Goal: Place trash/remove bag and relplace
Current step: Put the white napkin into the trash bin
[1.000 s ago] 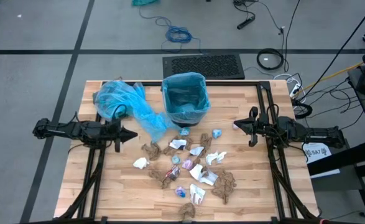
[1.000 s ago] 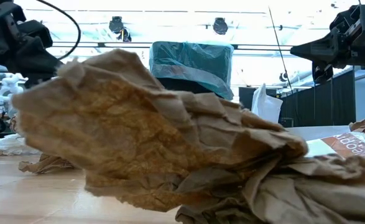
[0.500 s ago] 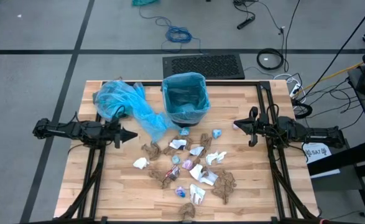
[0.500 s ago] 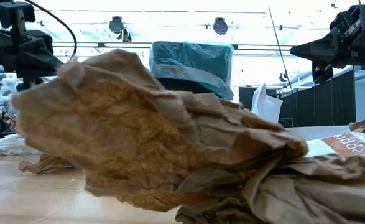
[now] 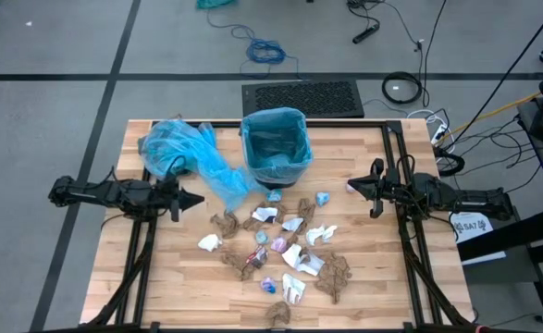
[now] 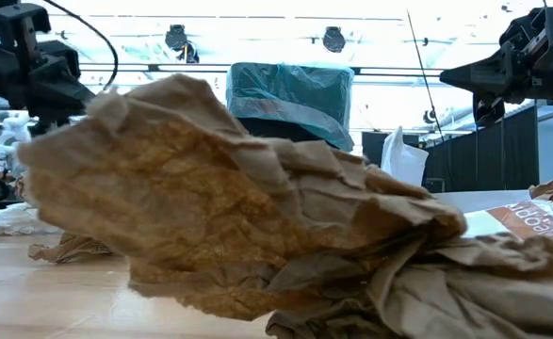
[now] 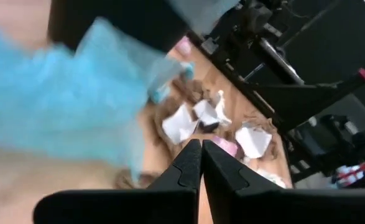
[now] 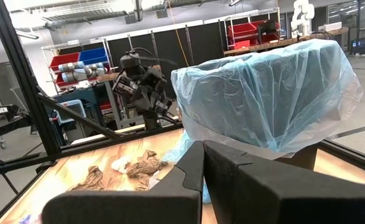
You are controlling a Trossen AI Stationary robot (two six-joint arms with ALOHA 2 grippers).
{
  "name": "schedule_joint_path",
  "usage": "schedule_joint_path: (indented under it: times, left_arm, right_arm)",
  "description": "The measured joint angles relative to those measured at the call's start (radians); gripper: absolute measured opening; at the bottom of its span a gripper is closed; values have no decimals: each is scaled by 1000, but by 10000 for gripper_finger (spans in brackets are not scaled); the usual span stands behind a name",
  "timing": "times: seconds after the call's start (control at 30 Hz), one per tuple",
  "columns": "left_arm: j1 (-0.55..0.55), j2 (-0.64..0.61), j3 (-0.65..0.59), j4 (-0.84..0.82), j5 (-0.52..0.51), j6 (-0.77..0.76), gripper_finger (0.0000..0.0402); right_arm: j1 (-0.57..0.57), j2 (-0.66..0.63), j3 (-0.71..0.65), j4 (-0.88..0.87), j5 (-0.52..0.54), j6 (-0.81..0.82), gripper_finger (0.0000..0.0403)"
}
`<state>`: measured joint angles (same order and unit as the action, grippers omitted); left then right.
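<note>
Several crumpled scraps of trash [image 5: 285, 250], white, brown, pale blue and pink, lie on the wooden table in front of a dark bin [image 5: 275, 146] lined with a pale blue bag. A second, loose blue bag [image 5: 190, 155] lies crumpled at the bin's left. One brown paper wad [image 6: 229, 198] fills the low view. My left gripper [image 5: 197, 198] is shut and empty above the table's left side, pointing at the scraps; it also shows in the left wrist view [image 7: 201, 155]. My right gripper [image 5: 352, 186] is shut and empty at the right, also seen in the right wrist view [image 8: 203, 155].
A black frame [image 5: 396, 166] runs along the table's sides and back. A dark mat [image 5: 302, 97] and cables [image 5: 269, 51] lie on the floor beyond the far edge. Bare wood shows at the table's near left corner [image 5: 151, 287].
My left gripper has shifted slightly in the low view; the scraps, bin and bags have stayed where they were.
</note>
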<state>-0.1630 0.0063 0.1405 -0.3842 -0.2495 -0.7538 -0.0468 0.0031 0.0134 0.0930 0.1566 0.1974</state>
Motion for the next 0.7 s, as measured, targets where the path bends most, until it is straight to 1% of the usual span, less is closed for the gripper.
schedule_joint_path:
  times: [0.13,0.2,0.27,0.37,0.43,0.5,0.63,0.7]
  left_arm:
    - [0,0,88,9,-16,192,15]
    - [0,0,140,-1,-28,263,15]
    - [0,1,201,-36,-43,292,15]
    - [0,30,302,-168,-44,297,15]
    - [0,75,383,-242,-32,299,15]
    - [0,134,477,-258,-5,333,15]
    - [0,253,674,-266,17,490,15]
    - [0,323,774,-316,25,562,15]
  right_arm:
    - [0,0,0,0,0,0,0]
    - [0,0,0,0,0,0,0]
    - [0,0,0,0,0,0,0]
    - [0,0,0,0,0,0,0]
    - [0,0,0,0,0,0,0]
    - [0,0,0,0,0,0,0]
    - [0,0,0,0,0,0,0]
    - [0,0,0,0,0,0,0]
